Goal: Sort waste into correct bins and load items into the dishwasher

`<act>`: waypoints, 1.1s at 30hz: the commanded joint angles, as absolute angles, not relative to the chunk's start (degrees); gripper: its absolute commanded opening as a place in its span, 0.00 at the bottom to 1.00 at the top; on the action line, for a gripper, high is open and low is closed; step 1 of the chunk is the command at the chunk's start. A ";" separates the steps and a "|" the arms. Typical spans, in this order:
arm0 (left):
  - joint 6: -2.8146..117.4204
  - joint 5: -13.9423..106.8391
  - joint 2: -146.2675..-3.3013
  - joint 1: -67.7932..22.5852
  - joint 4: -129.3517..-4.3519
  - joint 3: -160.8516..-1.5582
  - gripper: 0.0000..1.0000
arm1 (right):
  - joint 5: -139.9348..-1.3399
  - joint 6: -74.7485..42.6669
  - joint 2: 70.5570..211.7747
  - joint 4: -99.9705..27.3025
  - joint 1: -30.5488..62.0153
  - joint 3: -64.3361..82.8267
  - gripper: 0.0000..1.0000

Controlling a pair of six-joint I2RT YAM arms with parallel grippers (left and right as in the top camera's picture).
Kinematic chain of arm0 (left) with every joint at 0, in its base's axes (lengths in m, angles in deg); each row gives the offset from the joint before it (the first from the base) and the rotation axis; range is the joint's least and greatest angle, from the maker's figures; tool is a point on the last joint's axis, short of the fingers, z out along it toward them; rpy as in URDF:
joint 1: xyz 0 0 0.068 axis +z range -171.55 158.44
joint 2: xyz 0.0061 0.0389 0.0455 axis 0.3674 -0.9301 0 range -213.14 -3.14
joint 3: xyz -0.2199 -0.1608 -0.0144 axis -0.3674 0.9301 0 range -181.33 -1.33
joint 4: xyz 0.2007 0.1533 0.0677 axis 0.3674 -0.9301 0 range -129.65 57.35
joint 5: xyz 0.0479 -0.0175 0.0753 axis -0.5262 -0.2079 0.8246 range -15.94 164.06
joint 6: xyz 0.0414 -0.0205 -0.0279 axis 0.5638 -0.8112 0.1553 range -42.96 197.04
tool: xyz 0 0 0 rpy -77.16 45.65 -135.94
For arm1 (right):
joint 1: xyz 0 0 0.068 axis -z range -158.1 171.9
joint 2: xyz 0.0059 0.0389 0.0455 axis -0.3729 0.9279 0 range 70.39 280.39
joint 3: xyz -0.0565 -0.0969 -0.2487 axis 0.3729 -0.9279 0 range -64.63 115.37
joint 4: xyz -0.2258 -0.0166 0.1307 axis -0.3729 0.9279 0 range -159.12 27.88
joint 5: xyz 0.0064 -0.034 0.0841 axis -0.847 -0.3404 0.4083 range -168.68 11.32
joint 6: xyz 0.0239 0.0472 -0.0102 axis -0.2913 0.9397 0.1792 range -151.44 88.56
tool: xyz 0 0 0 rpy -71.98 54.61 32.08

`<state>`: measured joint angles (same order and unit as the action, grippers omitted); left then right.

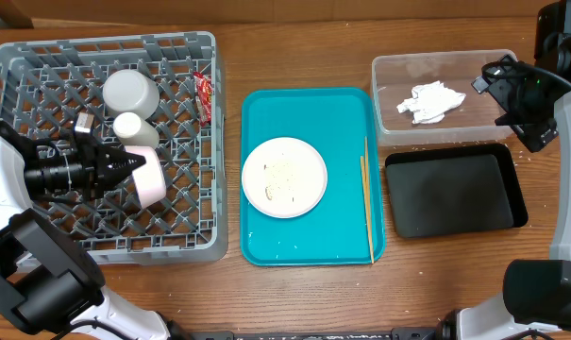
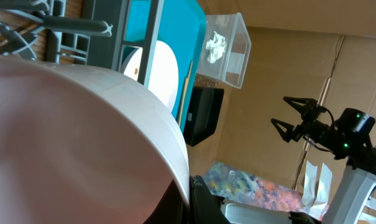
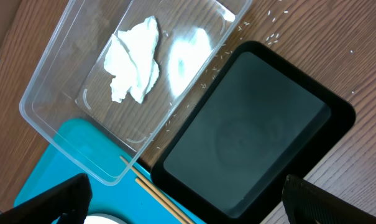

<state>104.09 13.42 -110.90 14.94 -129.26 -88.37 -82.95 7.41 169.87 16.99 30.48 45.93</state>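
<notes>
My left gripper is over the grey dish rack, shut on the rim of a white bowl held on its side. That bowl fills the left wrist view, with the jaws pinching its rim. Another bowl and a cup sit in the rack, and the red-and-white sauce packet lies at its right side. A plate with rice scraps and the chopsticks lie on the teal tray. The napkin lies in the clear tub. My right gripper, open and empty, hovers over the tub's right end.
The black tray sits empty in front of the clear tub, also shown in the right wrist view. Loose rice grains lie on the wooden table beside it. Cardboard walls stand behind the table.
</notes>
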 commanded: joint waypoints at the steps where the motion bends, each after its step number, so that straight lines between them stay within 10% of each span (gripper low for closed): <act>1: 106.67 13.36 -110.01 15.22 -129.07 -87.72 0.04 | -82.91 7.61 168.87 16.70 30.61 46.74 1.00; 33: 107.74 8.11 -110.77 18.15 -129.55 -86.54 0.04 | -82.91 7.61 168.87 16.70 30.61 46.76 1.00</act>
<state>105.55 11.70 -110.92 18.30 -129.31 -86.95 -82.95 7.41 169.87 16.99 30.50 45.93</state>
